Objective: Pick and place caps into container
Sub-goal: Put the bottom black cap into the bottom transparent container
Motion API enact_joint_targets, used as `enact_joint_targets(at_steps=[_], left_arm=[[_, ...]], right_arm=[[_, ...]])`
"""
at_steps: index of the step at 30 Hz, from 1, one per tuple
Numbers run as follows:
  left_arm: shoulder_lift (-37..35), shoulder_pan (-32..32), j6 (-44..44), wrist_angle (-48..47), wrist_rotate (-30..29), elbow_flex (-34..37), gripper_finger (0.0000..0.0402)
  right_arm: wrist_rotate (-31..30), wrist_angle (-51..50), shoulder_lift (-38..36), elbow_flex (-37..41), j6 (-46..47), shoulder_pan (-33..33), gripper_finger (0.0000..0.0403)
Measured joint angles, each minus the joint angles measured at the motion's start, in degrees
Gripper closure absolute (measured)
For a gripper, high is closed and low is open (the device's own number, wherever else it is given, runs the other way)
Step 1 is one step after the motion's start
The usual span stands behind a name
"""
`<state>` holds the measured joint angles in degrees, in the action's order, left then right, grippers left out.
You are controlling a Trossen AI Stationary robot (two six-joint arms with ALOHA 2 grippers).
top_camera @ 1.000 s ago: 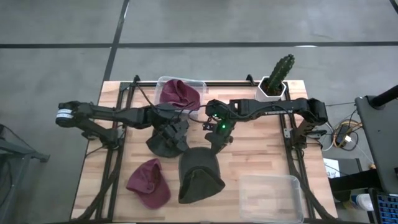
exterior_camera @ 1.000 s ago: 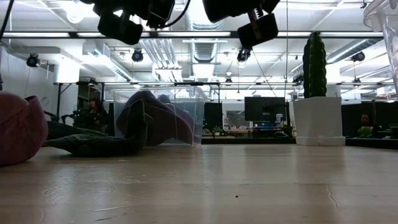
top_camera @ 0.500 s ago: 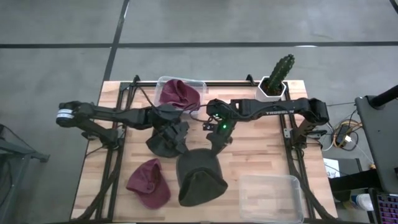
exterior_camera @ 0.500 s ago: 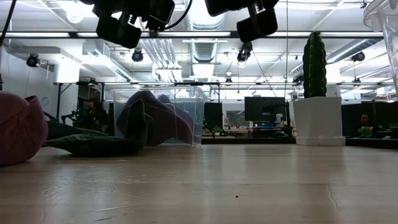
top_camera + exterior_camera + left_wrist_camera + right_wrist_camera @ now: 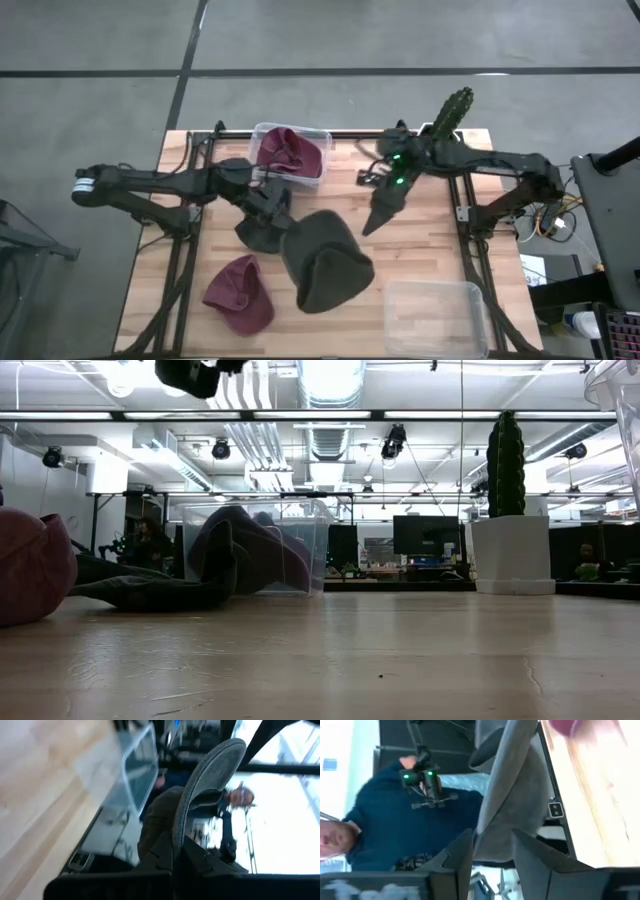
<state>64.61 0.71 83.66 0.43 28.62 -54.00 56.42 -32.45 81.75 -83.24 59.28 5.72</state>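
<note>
A dark olive cap [image 5: 325, 265] hangs above the middle of the table between my two grippers. My left gripper [image 5: 280, 215] is shut on it at its left side, my right gripper [image 5: 368, 228] has let go and stands clear to its right. A second olive cap [image 5: 258, 236] lies on the table under my left arm and also shows in the low view [image 5: 150, 592]. A maroon cap [image 5: 240, 293] lies near the table's near left corner. Another maroon cap [image 5: 288, 152] lies in the clear container [image 5: 262, 130] at the far edge. My left gripper [image 5: 177, 847] pinches the edge of the olive cap's curved brim [image 5: 181, 827] between its two fingers. The brim runs on away from the fingers, with the crown [image 5: 160, 815] beside it. The cap is clear of the table. My right gripper [image 5: 493, 837] is empty, its two fingers a little apart, with the cap beyond their tips. The fingers slant down toward the table's near left.
An empty clear container [image 5: 430, 286] stands at the near right corner. A green cactus in a white pot [image 5: 448, 118] stands at the far right edge. A person in a dark blue top [image 5: 385, 820] shows beyond the table.
Both arms have risen, and the right gripper has left the top of the low view. My right gripper has gone toward the table's right and far edges. The held olive cap has come up higher and turned, its upper end swinging toward my left gripper.
</note>
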Motion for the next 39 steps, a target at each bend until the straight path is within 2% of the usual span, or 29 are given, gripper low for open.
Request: enact_joint_targets(at_steps=[4,10,15,20,26,39], left_arm=[[-1.7,-4.3,3.3,0.0,-10.9,0.0,0.0396],[-1.2,-14.0,7.1,2.6,-33.5,0.0,0.0396],[3.6,-21.5,10.0,7.8,-49.8,-0.9,0.0396],[11.3,-26.7,11.3,10.1,-59.5,-5.8,0.0396],[23.3,-28.9,11.4,10.1,-65.6,-16.0,0.0396],[49.3,-29.1,6.3,10.5,-65.7,-46.1,0.0396]], right_arm=[[-3.0,-2.1,-5.5,0.0,-0.7,1.9,0.0269],[-13.6,-2.4,-14.1,0.0,-6.0,4.8,0.0282],[-22.2,-3.1,-19.4,0.0,-10.0,6.1,0.0292],[-26.4,-3.0,-23.0,0.0,-16.7,6.1,0.03],[-28.8,-3.1,-25.6,0.0,-24.5,6.1,0.0307],[-29.1,-2.8,-34.6,0.0,-27.5,6.1,0.0314]])
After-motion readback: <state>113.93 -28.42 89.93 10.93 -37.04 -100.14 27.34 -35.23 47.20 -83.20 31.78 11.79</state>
